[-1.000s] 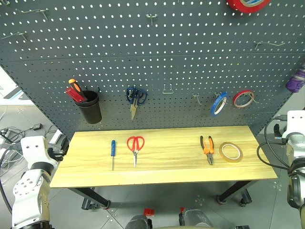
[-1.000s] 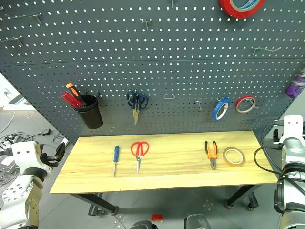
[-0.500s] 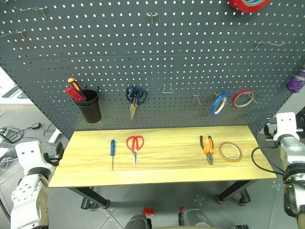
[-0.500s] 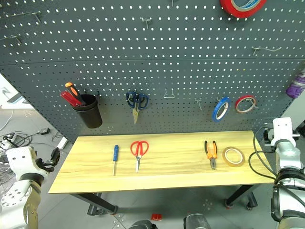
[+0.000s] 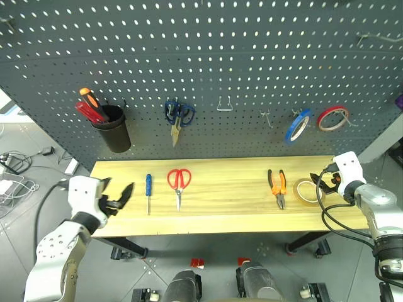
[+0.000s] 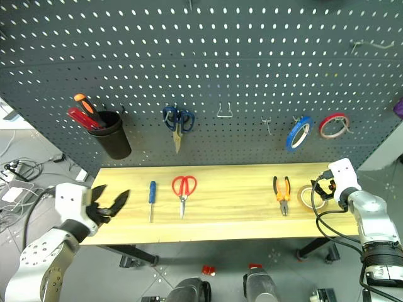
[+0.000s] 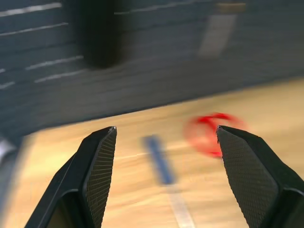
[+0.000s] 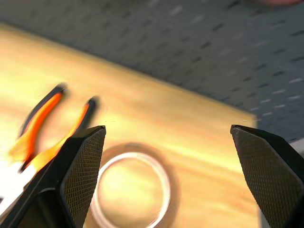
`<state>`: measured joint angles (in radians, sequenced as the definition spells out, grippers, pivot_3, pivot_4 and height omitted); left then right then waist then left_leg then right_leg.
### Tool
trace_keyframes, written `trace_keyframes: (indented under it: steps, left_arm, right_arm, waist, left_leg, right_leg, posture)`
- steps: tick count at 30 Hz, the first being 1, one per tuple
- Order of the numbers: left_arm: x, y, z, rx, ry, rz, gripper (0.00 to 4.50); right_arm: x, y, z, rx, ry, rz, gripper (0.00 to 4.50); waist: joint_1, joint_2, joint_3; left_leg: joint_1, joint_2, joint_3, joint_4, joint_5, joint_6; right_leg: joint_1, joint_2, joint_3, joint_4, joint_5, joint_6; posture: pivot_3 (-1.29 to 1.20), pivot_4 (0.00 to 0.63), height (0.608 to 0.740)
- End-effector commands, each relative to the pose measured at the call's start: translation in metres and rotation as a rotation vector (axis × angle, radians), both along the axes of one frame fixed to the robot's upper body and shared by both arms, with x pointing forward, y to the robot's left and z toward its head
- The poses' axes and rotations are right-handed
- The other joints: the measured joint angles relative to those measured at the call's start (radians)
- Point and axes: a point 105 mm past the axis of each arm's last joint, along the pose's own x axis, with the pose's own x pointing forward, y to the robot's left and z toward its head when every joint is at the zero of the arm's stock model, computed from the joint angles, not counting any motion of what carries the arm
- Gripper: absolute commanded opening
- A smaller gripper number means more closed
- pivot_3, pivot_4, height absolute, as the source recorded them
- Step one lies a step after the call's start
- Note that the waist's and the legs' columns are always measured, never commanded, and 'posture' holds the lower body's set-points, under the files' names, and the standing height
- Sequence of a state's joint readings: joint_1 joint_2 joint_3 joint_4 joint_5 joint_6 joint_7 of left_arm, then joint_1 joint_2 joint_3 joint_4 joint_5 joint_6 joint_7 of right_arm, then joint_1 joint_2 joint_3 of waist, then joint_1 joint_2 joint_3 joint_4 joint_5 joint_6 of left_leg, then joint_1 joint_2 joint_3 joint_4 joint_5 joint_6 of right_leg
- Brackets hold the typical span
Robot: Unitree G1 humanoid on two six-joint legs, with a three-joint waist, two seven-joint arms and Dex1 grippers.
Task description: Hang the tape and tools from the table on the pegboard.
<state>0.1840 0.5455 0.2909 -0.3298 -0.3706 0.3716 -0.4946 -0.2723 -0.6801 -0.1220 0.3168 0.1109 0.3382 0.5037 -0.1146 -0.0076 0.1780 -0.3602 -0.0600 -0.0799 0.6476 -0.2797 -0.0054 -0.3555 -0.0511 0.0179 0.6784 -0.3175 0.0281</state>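
Lying on table [image 5: 220,217]: four task items, all flat on the light wood top, none touching another.
Blue-handled screwdriver [image 5: 148,190]: one; nearest the table's left end.
Red-handled scissors [image 5: 179,183]: one pair; just right of the screwdriver, blades toward the table's front edge.
Orange-and-black pliers [image 5: 276,185]: one pair; toward the table's right end, jaws toward the front edge.
Yellow-tan tape roll [image 5: 305,192]: one; just right of the pliers, near the table's right end.
Pegboard [image 5: 208,69]: one dark grey panel standing behind the table.
Black cup [image 5: 113,129]: one; on the pegboard above the table's left end, holding a red and an orange screwdriver.
Blue-handled scissors [image 5: 176,119]: one pair; hung on the pegboard above the red-handled scissors.
Tape rings on pegboard: two; blue tape ring [image 5: 296,126] and red tape ring [image 5: 332,117], above the table's right end.
Left gripper [image 5: 119,197]: over the table's left end, fingers spread, holding nothing.
Right gripper [image 5: 321,182]: over the table's right end, beside the tape roll, fingers spread wide, holding nothing.
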Motion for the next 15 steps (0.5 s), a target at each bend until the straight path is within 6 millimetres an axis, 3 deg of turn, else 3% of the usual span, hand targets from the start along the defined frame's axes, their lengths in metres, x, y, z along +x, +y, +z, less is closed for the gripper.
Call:
trace_keyframes:
  steps: [1, 8, 15]
  left_arm:
    - [-0.001, -0.031, 0.012, 0.07, 0.004, -0.187, 3.53]
    - [-0.012, -0.09, 0.013, 0.098, 0.086, -0.534, 3.53]
    - [-0.015, -0.114, 0.003, 0.128, 0.122, -0.711, 3.53]
  right_arm:
    - [-0.002, 0.002, 0.014, -0.031, 0.023, 0.005, 4.5]
    - [-0.002, 0.013, 0.008, -0.02, 0.162, 0.042, 4.5]
    - [0.008, 0.028, 0.001, 0.009, 0.269, 0.104, 4.5]
  waist:
    - [-0.001, -0.001, 0.017]
    - [-0.027, -0.003, 0.076]
    - [-0.045, -0.009, 0.135]
  left_leg:
    - [-0.001, 0.0, 0.0, 0.0, 0.0, 0.0]
    - [-0.018, 0.001, 0.001, 0.001, 0.0, 0.001]
    - [-0.024, 0.001, 0.002, 0.004, -0.001, 0.002]
  right_leg:
    - [-0.001, 0.0, 0.0, 0.0, 0.0, 0.0]
    - [-0.018, 0.0, 0.0, 0.001, 0.001, -0.001]
    - [-0.023, 0.0, 0.0, 0.002, 0.001, -0.001]
  posture:
    - [-0.29, 0.257, 0.74]
    - [-0.3, 0.329, 0.74]
    - [-0.3, 0.375, 0.74]
